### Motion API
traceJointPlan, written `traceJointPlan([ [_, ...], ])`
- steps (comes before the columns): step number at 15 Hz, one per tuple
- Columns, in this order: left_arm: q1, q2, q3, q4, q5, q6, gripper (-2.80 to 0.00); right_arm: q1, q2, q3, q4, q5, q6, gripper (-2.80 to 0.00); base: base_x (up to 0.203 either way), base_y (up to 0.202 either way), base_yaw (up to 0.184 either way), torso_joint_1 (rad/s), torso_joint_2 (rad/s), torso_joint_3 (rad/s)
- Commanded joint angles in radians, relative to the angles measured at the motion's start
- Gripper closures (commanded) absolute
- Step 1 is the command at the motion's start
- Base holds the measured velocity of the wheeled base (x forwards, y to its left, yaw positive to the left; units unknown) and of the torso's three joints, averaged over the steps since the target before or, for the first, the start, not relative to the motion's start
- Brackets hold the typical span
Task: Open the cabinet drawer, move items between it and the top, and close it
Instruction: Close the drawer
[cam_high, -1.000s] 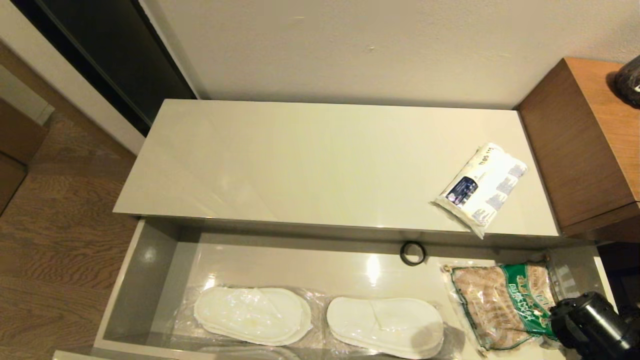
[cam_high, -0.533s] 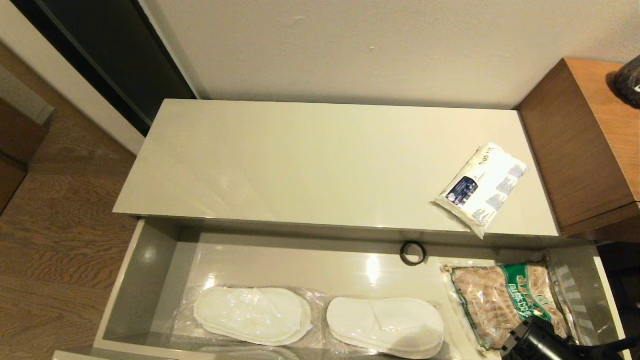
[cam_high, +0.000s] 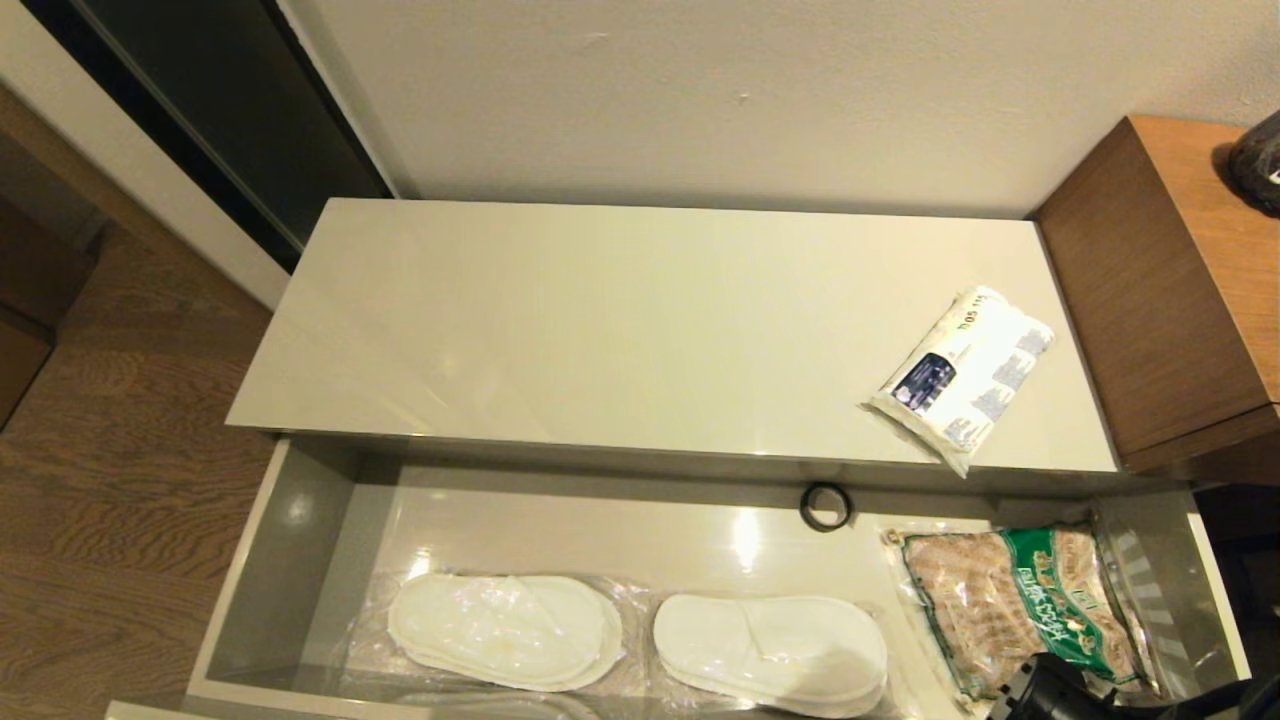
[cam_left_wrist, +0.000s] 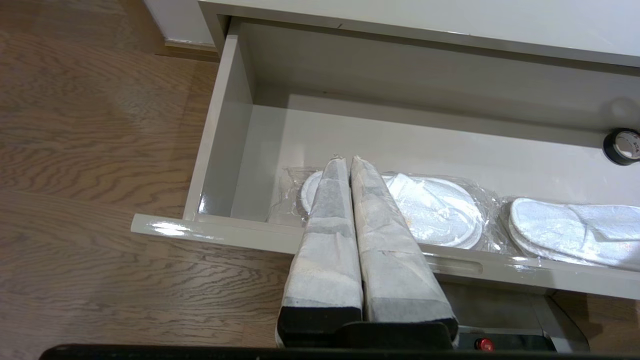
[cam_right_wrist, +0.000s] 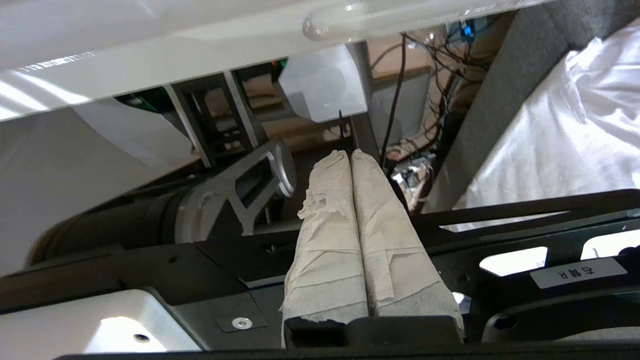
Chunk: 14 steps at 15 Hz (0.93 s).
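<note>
The cabinet drawer (cam_high: 300, 560) stands pulled out below the top (cam_high: 620, 320). Two clear-wrapped pairs of white slippers lie side by side near the drawer's front: the left pair (cam_high: 505, 630) and the right pair (cam_high: 770, 655). The tissue pack (cam_high: 965, 375) lies on the top at the right, blue label up. My left gripper (cam_left_wrist: 345, 159) is shut and empty, hovering over the drawer's front edge (cam_left_wrist: 200, 227), its tips above the left pair (cam_left_wrist: 435, 210). My right gripper (cam_right_wrist: 350, 152) is shut and empty, low beside the drawer and facing my own frame; only its black arm (cam_high: 1050, 695) shows in the head view.
A green-labelled snack bag (cam_high: 1020, 600) lies at the drawer's right end, with a small black ring (cam_high: 825, 507) at the drawer's back. A taller brown wooden unit (cam_high: 1170, 290) adjoins the cabinet on the right. Wood floor (cam_high: 120, 450) lies to the left.
The right arm's black end has dropped down and leftward to the bottom edge of the head view, uncovering the snack bag. The items and the drawer have not moved.
</note>
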<state>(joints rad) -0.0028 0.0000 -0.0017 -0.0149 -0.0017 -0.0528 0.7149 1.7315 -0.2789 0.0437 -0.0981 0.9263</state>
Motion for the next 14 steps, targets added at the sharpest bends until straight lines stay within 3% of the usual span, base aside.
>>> traceJointPlan([
  [1,0.0,0.002,0.0,0.0,0.0,-0.001,0.0,0.001,0.027,0.001,-0.003,0.0,0.005,0.0,0.0,0.0,0.0,0.0,0.0,0.0],
  [9,0.0,0.0,0.0,0.0,0.0,-0.001,0.0,0.0,0.109,-0.001,-0.011,-0.004,0.006,0.0,0.0,0.0,0.0,0.0,0.0,0.0],
  [14,0.0,0.0,0.0,0.0,0.0,-0.001,0.0,-0.001,0.14,0.009,-0.095,-0.021,0.019,0.0,0.0,0.0,0.0,0.0,0.0,0.0],
])
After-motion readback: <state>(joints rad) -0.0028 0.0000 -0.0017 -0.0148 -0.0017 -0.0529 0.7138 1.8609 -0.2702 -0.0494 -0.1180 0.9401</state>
